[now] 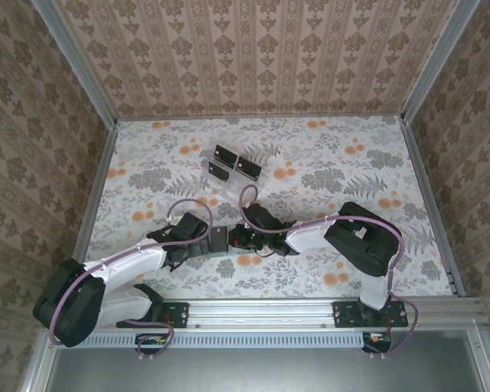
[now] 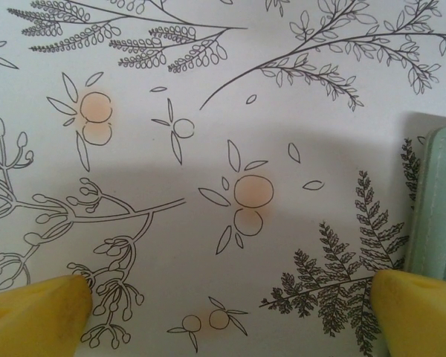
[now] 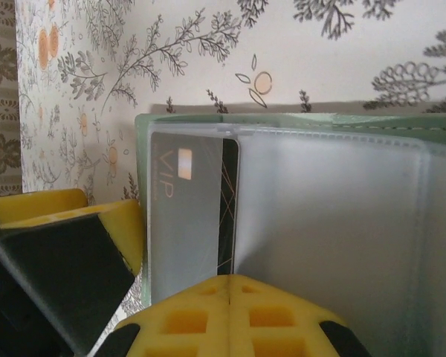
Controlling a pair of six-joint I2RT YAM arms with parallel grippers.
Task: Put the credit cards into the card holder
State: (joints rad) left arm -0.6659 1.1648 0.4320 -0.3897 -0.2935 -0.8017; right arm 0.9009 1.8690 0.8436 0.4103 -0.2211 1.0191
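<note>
Credit card: looks thin, stiff, slick. Sits partway in card holder pocket. Right pincer pressed together at its near edge; left pincer spread beside holder. Best gripped by exposed edge.

Open table lies right of the rack mid-table, while left end effector and right end effector crowd the near centre, walls closing three sides.
</note>
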